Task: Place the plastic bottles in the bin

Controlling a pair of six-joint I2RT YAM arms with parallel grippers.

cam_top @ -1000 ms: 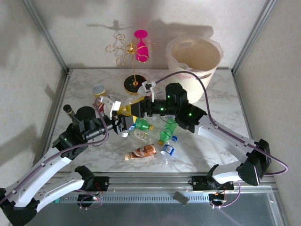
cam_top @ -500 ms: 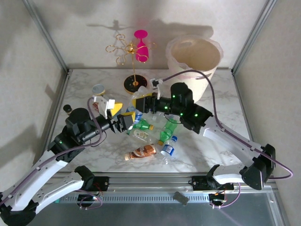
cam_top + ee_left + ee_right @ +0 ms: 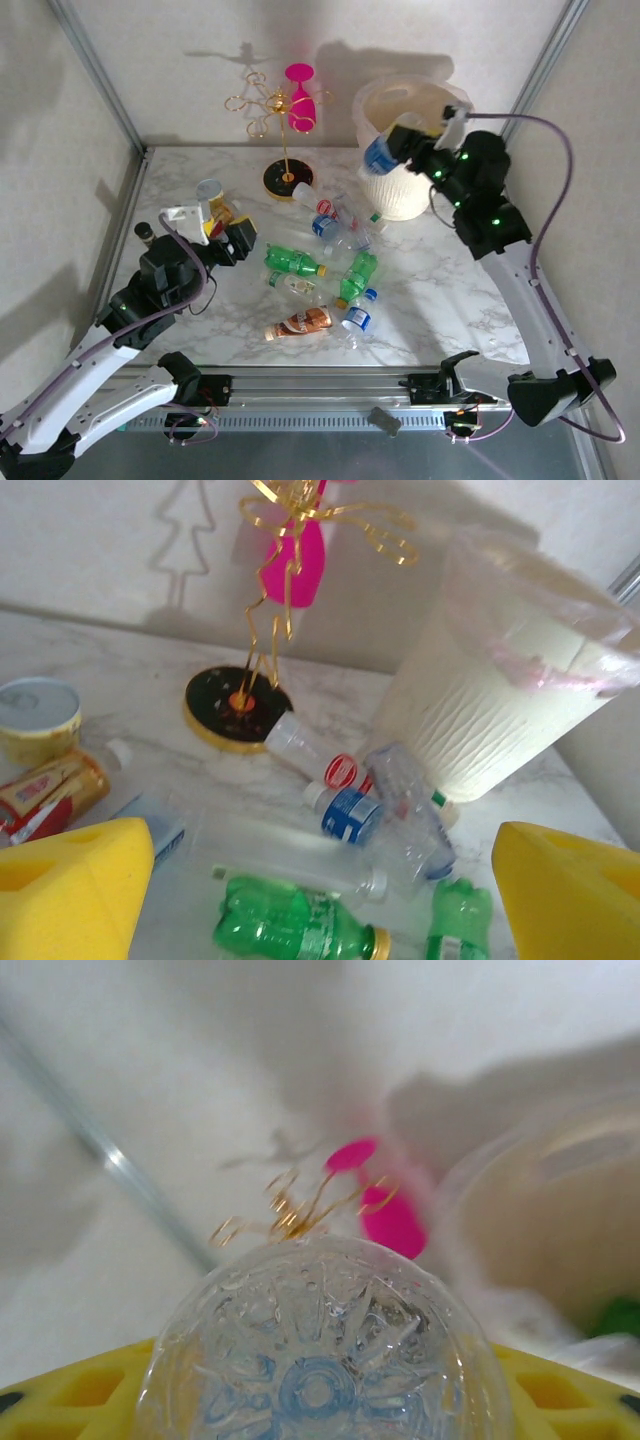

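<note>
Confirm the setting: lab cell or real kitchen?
Most likely a lab robot cell, not a kitchen: aluminium frame posts and blank white walls box in a marble-look table, two arms mount on a rail at its near edge, and plastic bottles lie staged beside a bin.

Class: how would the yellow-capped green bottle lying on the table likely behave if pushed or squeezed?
The green bottle lies on its round side, so a nudge would probably roll it. It looks empty and thin-walled: likely light, and may dent when squeezed.
</note>
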